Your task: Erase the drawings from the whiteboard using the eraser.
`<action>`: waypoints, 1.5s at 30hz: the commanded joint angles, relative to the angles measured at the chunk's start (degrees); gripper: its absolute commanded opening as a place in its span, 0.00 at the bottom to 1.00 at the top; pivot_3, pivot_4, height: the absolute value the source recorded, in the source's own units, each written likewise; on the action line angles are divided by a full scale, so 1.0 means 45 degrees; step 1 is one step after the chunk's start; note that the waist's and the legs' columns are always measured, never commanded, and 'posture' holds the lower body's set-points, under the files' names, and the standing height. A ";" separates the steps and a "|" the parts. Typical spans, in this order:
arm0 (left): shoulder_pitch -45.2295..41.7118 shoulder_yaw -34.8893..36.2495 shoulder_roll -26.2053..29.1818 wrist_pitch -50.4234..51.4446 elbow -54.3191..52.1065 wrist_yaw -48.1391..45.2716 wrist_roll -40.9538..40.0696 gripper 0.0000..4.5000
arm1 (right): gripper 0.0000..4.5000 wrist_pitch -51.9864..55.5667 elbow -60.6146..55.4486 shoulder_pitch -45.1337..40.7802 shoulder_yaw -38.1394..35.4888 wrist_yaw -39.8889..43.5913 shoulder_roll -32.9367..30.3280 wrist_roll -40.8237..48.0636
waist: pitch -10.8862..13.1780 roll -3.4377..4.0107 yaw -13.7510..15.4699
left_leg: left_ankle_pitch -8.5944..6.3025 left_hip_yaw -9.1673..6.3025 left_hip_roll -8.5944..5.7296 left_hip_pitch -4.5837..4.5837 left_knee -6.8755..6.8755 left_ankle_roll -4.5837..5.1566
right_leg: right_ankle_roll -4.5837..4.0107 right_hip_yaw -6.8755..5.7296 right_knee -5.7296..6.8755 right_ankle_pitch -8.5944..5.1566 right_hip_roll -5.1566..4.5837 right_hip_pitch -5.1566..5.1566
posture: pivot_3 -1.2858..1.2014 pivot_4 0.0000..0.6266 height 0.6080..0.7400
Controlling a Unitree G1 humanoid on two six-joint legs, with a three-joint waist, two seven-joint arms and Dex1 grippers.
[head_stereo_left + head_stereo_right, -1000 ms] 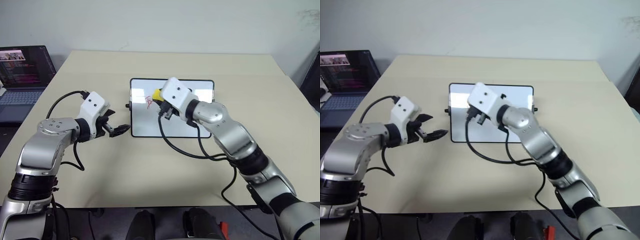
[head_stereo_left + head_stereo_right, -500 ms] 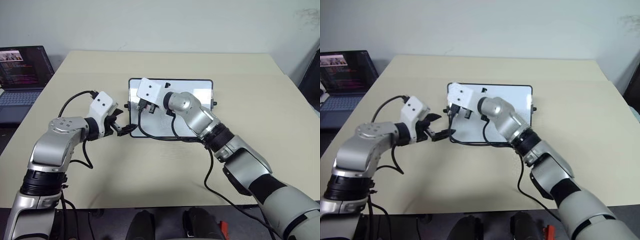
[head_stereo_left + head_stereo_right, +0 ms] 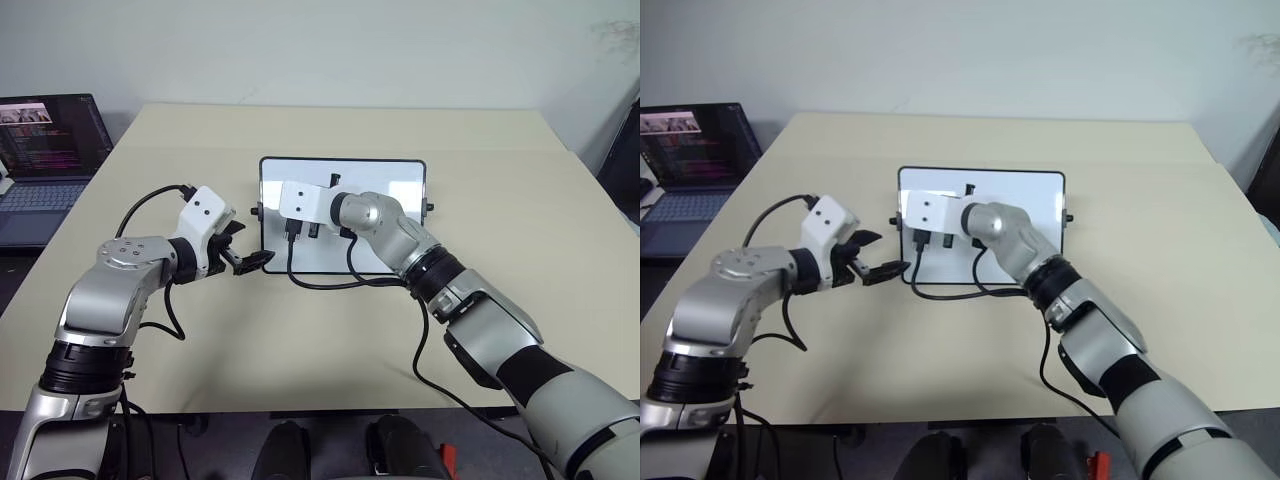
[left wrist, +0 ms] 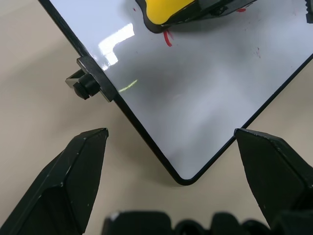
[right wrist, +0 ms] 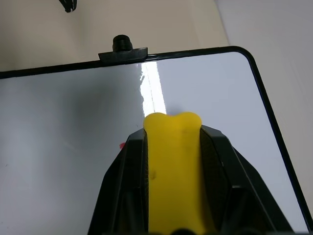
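Observation:
The whiteboard [image 3: 392,186] lies flat in the middle of the table. My right gripper [image 5: 172,128] is shut on the yellow eraser [image 5: 173,166] and holds it against the board's left part, near the side knob [image 5: 122,44]. In the head views my right hand [image 3: 300,200] covers the eraser. Of the drawings, a short red stroke [image 4: 167,38] shows beside the eraser [image 4: 166,10], and a red speck [image 5: 122,145] next to one finger. My left gripper [image 4: 171,134] stands open, its fingers on either side of the board's near left corner [image 4: 183,177] without touching it.
An open laptop [image 3: 45,150] sits on a lower surface off the table's left edge. Black cables loop from both wrists over the near part of the board and table. Bare tabletop [image 3: 520,200] surrounds the board.
My right hand has moved the eraser a little leftward above the board and lowered it onto the left part. The red scribble seen beside the hand a second ago no longer shows in the head views.

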 commanded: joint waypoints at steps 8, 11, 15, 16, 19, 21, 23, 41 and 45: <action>-0.0241 0.0044 -0.0001 -0.0121 -0.0241 -0.0007 -0.0033 1.00 | 0.25 0.0072 0.0311 0.0094 -0.0167 0.0786 -0.0238 -0.0523 | 0.0000 0.0000 -0.0024 | 0.0011 0.0001 0.0000 -0.0001 -0.0005 -0.0016 | -0.0011 0.0001 0.0000 0.0005 0.0001 -0.0005 | 0.52 0.24 1.00; -0.0239 0.0030 -0.0010 -0.0135 -0.0231 0.0002 -0.0035 1.00 | 0.25 0.0234 -0.0207 0.0539 0.0099 0.1729 -0.0328 -0.0652 | -0.0001 0.0000 -0.0020 | 0.0011 0.0000 0.0000 0.0002 -0.0003 -0.0016 | -0.0011 0.0000 0.0004 0.0005 0.0002 -0.0003 | 0.52 0.24 1.00; -0.0250 0.0005 -0.0052 -0.0127 -0.0251 0.0024 -0.0037 1.00 | 0.25 0.0427 -0.0463 0.0672 0.0051 0.1789 -0.0304 -0.0875 | 0.0000 -0.0001 -0.0014 | 0.0013 -0.0001 -0.0001 0.0024 0.0002 -0.0016 | -0.0011 0.0001 0.0026 0.0005 0.0001 0.0011 | 0.52 0.24 1.00; -0.0245 0.0003 -0.0061 -0.0121 -0.0261 0.0024 -0.0042 1.00 | 0.25 0.0400 -0.0395 0.0578 -0.0059 0.1405 -0.0272 -0.0936 | -0.0001 -0.0001 -0.0013 | 0.0014 -0.0001 -0.0001 0.0032 0.0002 -0.0016 | -0.0011 0.0001 0.0033 0.0005 0.0001 0.0014 | 0.52 0.24 1.00; -0.0198 0.0005 -0.0076 -0.0116 -0.0303 0.0020 -0.0056 1.00 | 0.25 0.0202 -0.0009 0.0016 -0.0507 0.0073 -0.0227 -0.1035 | 0.0000 0.0000 -0.0011 | 0.0020 -0.0003 -0.0001 0.0044 0.0002 -0.0021 | -0.0013 0.0001 0.0048 0.0004 0.0002 0.0019 | 0.52 0.24 1.00; -0.0156 0.0011 -0.0080 -0.0110 -0.0343 0.0011 -0.0070 1.00 | 0.25 0.0157 0.0100 -0.0174 -0.0622 -0.0212 -0.0274 -0.1007 | 0.0001 -0.0001 0.0000 | 0.0028 -0.0004 -0.0002 0.0045 0.0002 -0.0032 | -0.0014 0.0001 0.0058 0.0004 0.0002 0.0017 | 0.52 0.24 1.00; -0.0159 0.0000 -0.0098 -0.0107 -0.0345 0.0017 -0.0072 1.00 | 0.25 0.0166 0.0165 -0.0148 -0.0558 -0.0003 -0.0328 -0.1002 | 0.0001 -0.0001 0.0013 | 0.0030 -0.0007 -0.0003 0.0044 0.0003 -0.0034 | -0.0014 -0.0002 0.0058 0.0004 0.0001 0.0017 | 0.52 0.24 1.00; -0.0155 -0.0040 -0.0165 -0.0101 -0.0390 -0.0036 -0.0089 1.00 | 0.25 0.0436 -0.0056 0.0064 -0.0713 -0.0019 -0.0365 -0.1224 | 0.0000 -0.0002 0.0005 | 0.0038 -0.0010 -0.0001 0.0073 -0.0002 -0.0029 | -0.0019 -0.0002 0.0077 0.0000 0.0005 0.0031 | 0.52 0.24 1.00; -0.0167 -0.0060 -0.0202 -0.0099 -0.0398 -0.0033 -0.0103 1.00 | 0.25 0.0469 0.0106 0.0101 -0.0622 0.0203 -0.0471 -0.1185 | 0.0000 -0.0002 0.0004 | 0.0038 -0.0006 -0.0002 0.0067 -0.0005 -0.0029 | -0.0021 0.0000 0.0061 0.0000 0.0004 0.0031 | 0.52 0.24 1.00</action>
